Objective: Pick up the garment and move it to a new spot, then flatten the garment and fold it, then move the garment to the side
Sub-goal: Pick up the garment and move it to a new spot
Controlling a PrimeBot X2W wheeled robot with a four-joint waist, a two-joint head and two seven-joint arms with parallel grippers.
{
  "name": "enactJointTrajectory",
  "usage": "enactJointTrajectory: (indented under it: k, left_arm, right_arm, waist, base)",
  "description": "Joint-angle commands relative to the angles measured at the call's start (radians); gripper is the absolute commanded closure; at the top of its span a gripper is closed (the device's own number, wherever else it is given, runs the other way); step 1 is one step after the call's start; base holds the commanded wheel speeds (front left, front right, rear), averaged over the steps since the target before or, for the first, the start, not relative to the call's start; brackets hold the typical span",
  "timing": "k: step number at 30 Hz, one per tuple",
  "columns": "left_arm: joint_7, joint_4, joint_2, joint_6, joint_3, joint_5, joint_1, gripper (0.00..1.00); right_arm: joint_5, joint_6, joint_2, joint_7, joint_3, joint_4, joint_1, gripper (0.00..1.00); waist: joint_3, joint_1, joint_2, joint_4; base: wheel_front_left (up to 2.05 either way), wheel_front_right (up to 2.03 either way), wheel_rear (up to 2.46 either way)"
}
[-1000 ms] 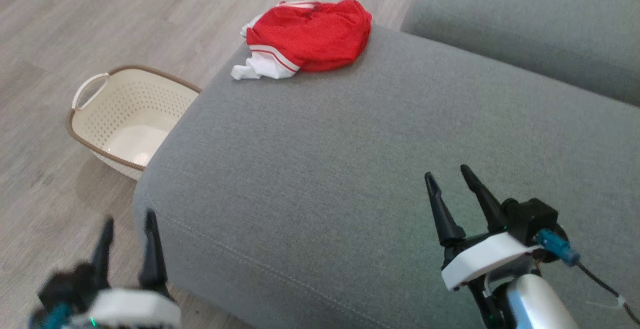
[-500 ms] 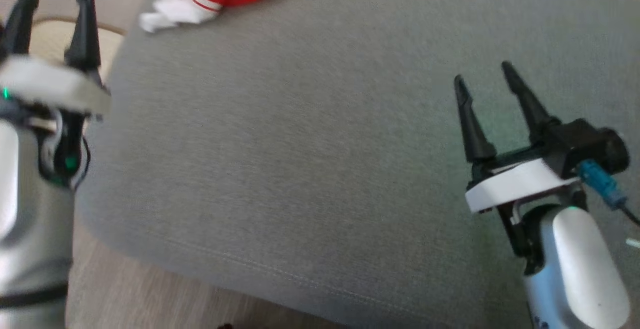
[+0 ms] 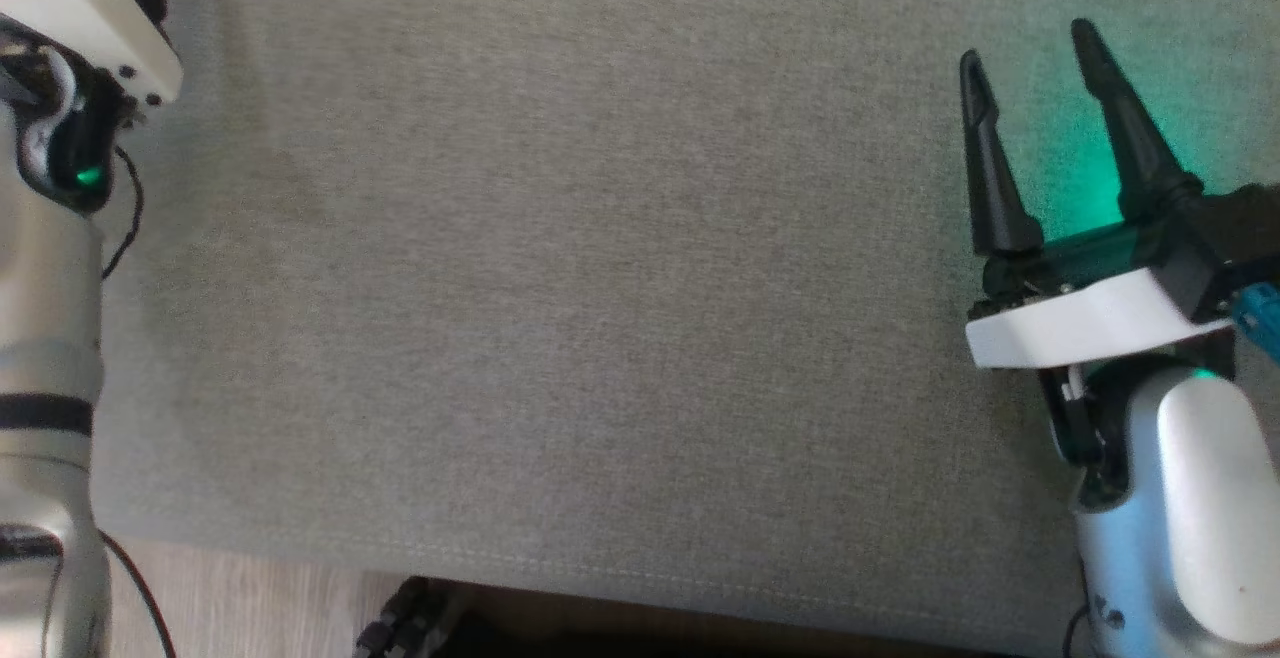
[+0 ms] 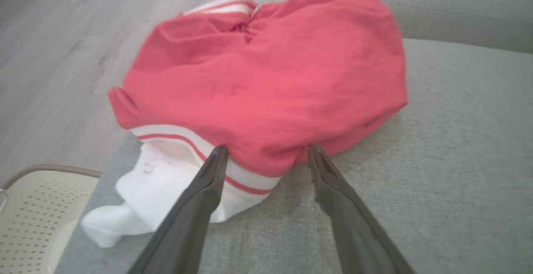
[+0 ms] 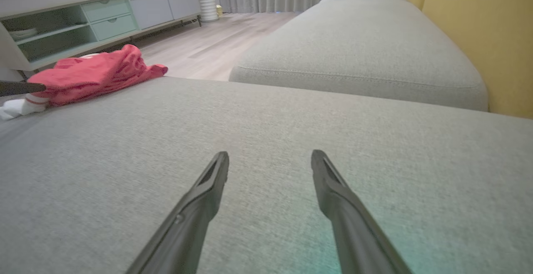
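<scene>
We see a basket (image 4: 25,207) at left, beside the cushion (image 4: 437,161) | garment (image 4: 266,78) crumpled on the cushion's corner, long axis across the left wrist view, white striped hem toward the basket | left gripper (image 4: 266,153) spread, tips at its near edge | right gripper (image 3: 1028,43) spread over bare cushion, well apart; its wrist view adds a cabinet (image 5: 83,20).

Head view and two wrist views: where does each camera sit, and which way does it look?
Head view: on the head, looking down at the grey sofa cushion; shows the open right gripper and the left forearm.
Left wrist view: on the left wrist, looking along the open left gripper at the red and white garment, basket beside.
Right wrist view: on the right wrist, looking low across the cushion toward a cabinet; right gripper at bottom.
Shared: both wrist views show the garment.
</scene>
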Motion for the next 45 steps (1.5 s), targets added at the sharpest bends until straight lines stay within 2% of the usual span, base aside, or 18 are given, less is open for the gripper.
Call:
enactJointTrajectory:
  k: [1,5,7,8,16,24,29,35,41,45]
  left_arm:
    - [-0.002,0.004,0.071,-0.001,0.033,-0.008,-0.043,0.00]
    - [-0.027,0.085,0.083,0.006,0.035,-0.007,-0.079,0.02]
    - [-0.044,0.117,0.091,0.008,0.035,-0.004,-0.094,0.77]
    - [-0.057,0.129,0.096,0.010,0.033,0.000,-0.100,1.00]
    - [-0.136,0.177,0.134,0.005,-0.014,0.047,-0.148,1.00]
    - [-0.131,0.106,0.157,-0.007,-0.115,0.089,-0.211,1.00]
    - [-0.077,-0.003,0.145,-0.010,-0.223,0.081,-0.228,1.00]
    - [0.020,-0.187,0.132,-0.010,-0.351,-0.008,-0.213,1.00]
    - [0.115,-0.352,0.098,-0.010,-0.404,-0.106,-0.189,1.00]
    - [0.177,-0.468,0.053,0.005,-0.422,-0.158,-0.133,1.00]
  right_arm:
    - [-0.010,0.007,0.002,0.002,0.021,-0.046,-0.017,0.00]
    - [-0.007,0.007,0.002,-0.006,0.014,-0.049,-0.021,0.00]
    - [-0.003,0.007,0.002,-0.011,0.013,-0.047,-0.023,0.00]
    - [-0.001,0.007,0.002,-0.015,0.013,-0.045,-0.024,0.00]
    - [0.035,0.007,0.002,-0.059,0.017,0.009,-0.026,0.00]
    - [0.097,0.007,0.002,-0.122,0.021,0.106,-0.007,0.00]
    - [0.139,0.007,0.002,-0.164,0.007,0.170,0.015,0.00]
    - [0.185,0.007,0.002,-0.205,-0.013,0.241,0.056,0.00]
    - [0.188,0.007,0.002,-0.218,-0.053,0.261,0.083,0.00]
    - [0.191,0.007,0.002,-0.218,-0.068,0.258,0.095,0.00]
  waist:
    - [0.048,-0.0001,0.0001,-0.035]
    - [0.058,-0.0001,0.0001,-0.037]
    - [0.057,-0.0001,0.0001,-0.037]
    - [0.055,-0.0001,0.0001,-0.037]
    - [-0.029,-0.0001,0.0001,-0.037]
    - [-0.200,-0.0001,0.0001,-0.073]
    - [-0.321,-0.0001,0.0001,-0.116]
    - [-0.454,-0.0001,0.0001,-0.192]
    - [-0.504,-0.0001,0.0001,-0.260]
    - [-0.495,-0.0001,0.0001,-0.307]
  base:
    - [0.00,0.00,0.00]
    - [0.00,0.00,0.00]
    - [0.00,0.00,0.00]
    - [0.00,0.00,0.00]
    - [0.00,0.00,0.00]
    - [0.00,0.00,0.00]
    - [0.00,0.00,0.00]
    - [0.00,0.00,0.00]
    - [0.00,0.00,0.00]
    - [0.00,0.00,0.00]
